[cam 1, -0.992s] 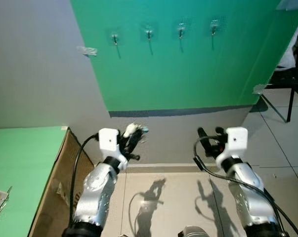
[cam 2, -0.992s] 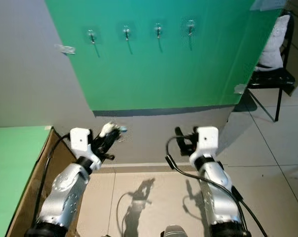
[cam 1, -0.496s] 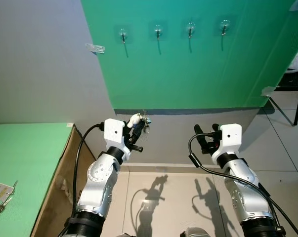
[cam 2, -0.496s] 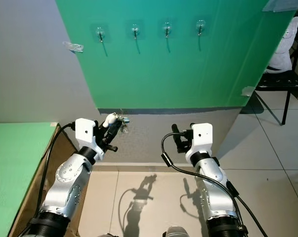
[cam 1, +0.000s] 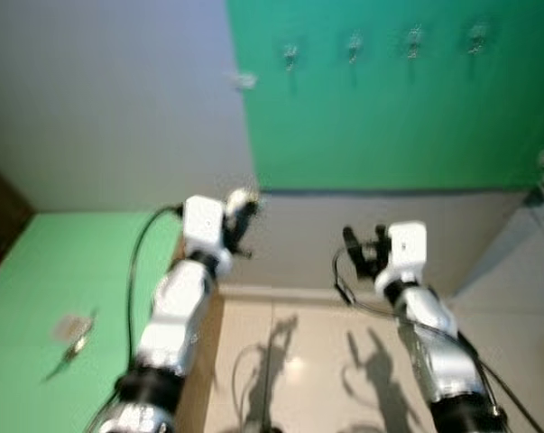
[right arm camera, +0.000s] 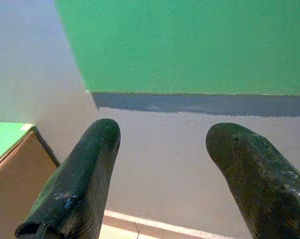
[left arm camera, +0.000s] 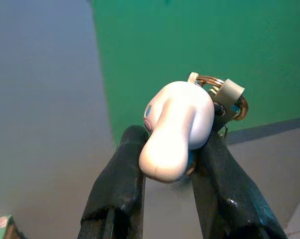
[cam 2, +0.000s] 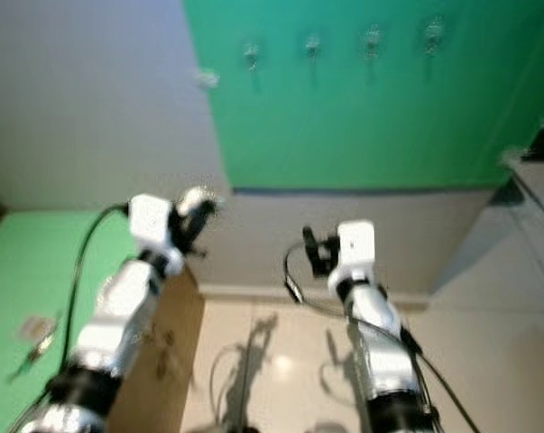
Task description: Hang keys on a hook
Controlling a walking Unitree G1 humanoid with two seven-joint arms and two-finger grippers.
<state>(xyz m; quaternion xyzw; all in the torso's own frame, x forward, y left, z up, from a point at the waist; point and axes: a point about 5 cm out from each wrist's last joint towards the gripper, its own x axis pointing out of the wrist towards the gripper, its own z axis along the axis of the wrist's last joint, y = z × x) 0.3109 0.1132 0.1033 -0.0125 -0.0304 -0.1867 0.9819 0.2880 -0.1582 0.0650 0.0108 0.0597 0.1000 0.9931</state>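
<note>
Below the green panel [cam 1: 389,126] with four hooks [cam 1: 291,56] at 12 o'clock, the left gripper [left arm camera: 172,149] pinches the keys [left arm camera: 182,124] by their white fob, the right gripper [right arm camera: 162,174] gapes wide and empty; carrying is underway, and next they must rise to a hook.

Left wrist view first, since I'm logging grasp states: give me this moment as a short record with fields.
held item: keys with a white fob, clamped between the left gripper fingers
left gripper position: raised in front of the grey wall, below the green panel
right gripper: open, holding nothing, raised beside the left
hooks: four in a row high on the green panel, all bare
other keys: a second set lying on the green table
image quality: head views blurred
</note>
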